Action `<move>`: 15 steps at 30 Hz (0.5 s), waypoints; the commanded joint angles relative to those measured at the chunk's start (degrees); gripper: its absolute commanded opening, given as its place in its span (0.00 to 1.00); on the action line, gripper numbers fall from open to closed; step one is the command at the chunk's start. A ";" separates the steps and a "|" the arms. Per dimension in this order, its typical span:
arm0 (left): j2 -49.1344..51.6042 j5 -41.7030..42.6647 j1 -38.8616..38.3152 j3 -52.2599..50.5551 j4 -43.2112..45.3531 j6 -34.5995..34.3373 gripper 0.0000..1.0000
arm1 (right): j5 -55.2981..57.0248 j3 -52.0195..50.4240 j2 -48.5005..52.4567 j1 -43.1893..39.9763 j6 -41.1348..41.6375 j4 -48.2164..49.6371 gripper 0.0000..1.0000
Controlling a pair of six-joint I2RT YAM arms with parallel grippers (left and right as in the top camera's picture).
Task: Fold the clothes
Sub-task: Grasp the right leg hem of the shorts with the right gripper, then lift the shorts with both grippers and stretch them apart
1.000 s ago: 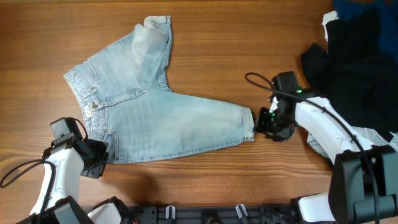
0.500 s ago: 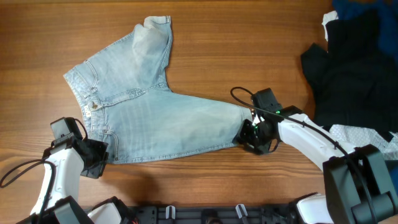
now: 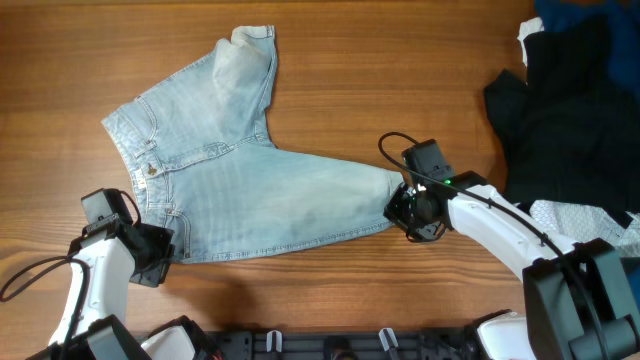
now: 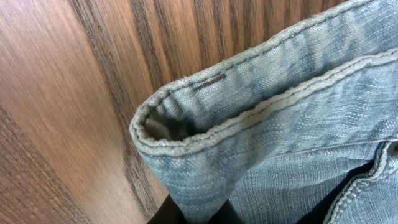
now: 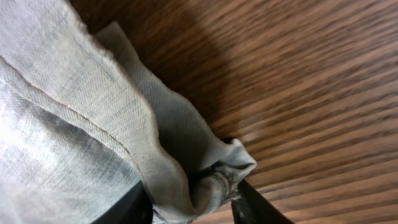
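Pale blue faded denim jeans [image 3: 260,190], near-left waistband corner pinched by the left gripper [image 3: 163,250], leg hem thinly bunched in the closing right gripper [image 3: 404,211], might slip free when lifted.

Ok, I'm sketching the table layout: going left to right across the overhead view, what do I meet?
jeans → right gripper → black garment
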 commanded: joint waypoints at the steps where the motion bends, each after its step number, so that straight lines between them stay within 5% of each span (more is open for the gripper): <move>1: -0.31 -3.32 0.48 -0.52 -0.33 0.55 0.07 | 7.91 -1.01 1.25 -0.15 1.49 0.17 0.28; 4: -0.31 -3.32 0.48 -0.52 -0.33 0.55 0.07 | 8.13 -1.01 1.25 -0.15 1.42 0.37 0.05; 9: -0.31 -3.30 0.48 -0.52 -0.79 0.66 0.04 | 7.80 -1.01 1.25 -0.15 -1.97 1.25 0.04; 15: -1.05 2.14 0.48 4.33 -4.52 9.64 0.04 | 9.40 3.23 -4.26 -0.85 -9.44 -4.00 0.04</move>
